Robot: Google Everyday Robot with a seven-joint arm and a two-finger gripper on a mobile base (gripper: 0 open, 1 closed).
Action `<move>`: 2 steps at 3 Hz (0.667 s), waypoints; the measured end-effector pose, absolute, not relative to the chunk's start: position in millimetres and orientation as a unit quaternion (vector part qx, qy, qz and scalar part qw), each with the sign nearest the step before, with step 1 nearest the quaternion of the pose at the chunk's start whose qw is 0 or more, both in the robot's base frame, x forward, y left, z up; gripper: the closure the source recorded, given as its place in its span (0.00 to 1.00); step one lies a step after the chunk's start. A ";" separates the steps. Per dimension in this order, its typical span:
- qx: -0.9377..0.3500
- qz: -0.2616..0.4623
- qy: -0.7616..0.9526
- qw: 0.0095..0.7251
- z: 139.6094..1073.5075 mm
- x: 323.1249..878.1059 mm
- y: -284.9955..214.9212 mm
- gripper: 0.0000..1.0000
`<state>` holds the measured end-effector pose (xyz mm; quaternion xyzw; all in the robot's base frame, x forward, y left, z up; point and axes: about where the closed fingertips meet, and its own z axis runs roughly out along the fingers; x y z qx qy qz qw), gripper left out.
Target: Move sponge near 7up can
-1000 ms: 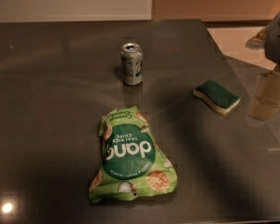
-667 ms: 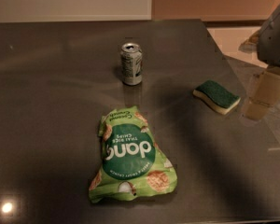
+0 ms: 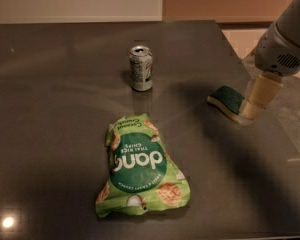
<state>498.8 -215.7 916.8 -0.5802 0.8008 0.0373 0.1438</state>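
The sponge (image 3: 227, 100), dark green on top with a pale cream layer below, lies flat on the dark table at the right. The 7up can (image 3: 141, 68), silver-grey with green markings, stands upright near the table's middle back, well to the left of the sponge. My gripper (image 3: 254, 109) comes in from the upper right on a grey arm and hangs over the sponge's right end, partly hiding it. One cream finger (image 3: 260, 96) shows.
A large light-green chip bag (image 3: 141, 169) lies flat at the front centre, below the can. The dark table (image 3: 50, 109) ends at its right edge (image 3: 290, 134) close to the sponge, with a pale floor beyond. A light glare (image 3: 8, 222) shows front left.
My gripper and arm have moved left and down from the right edge of view, ending over the sponge's right end. The sponge, can and bag have not moved.
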 end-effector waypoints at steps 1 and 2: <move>-0.567 0.049 0.810 0.143 894.9 527.1 -219.7 0.00; -0.560 0.053 0.815 0.138 874.4 540.1 -224.3 0.00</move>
